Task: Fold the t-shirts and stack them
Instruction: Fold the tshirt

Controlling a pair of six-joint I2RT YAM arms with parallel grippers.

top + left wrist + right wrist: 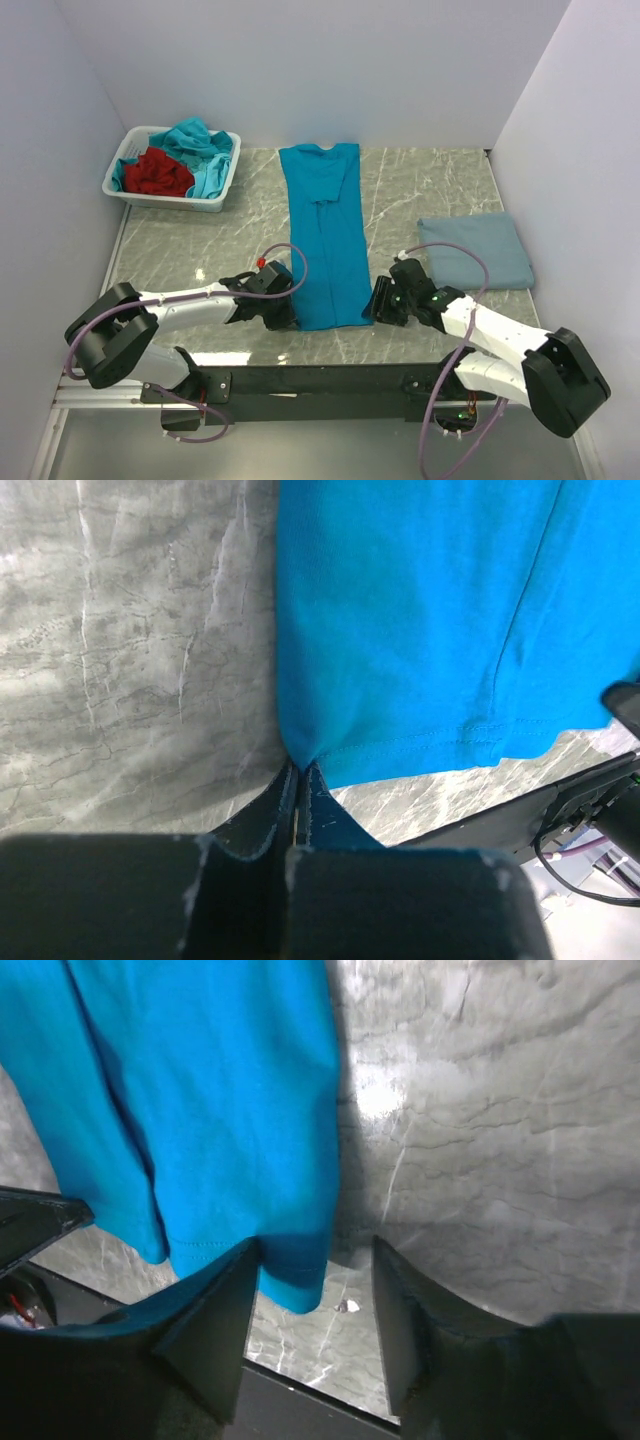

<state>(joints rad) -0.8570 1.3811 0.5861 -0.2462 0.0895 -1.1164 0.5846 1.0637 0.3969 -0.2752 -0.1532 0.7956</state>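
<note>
A bright teal-blue t-shirt [325,240] lies folded into a long strip down the middle of the marble table, collar at the far end. My left gripper [285,315] is at the hem's near left corner; in the left wrist view its jaws [300,768] are shut on that corner of the shirt [420,620]. My right gripper [378,303] is at the near right corner. Its fingers [315,1245] stand apart, and the hem corner of the shirt [200,1090] lies between them, against the left finger. A slate-blue t-shirt [475,250] lies folded flat at the right.
A white slatted basket [160,200] at the far left holds a red t-shirt [160,173] and turquoise t-shirts [200,140]. White walls close in the table on three sides. The black base rail [330,380] runs along the near edge.
</note>
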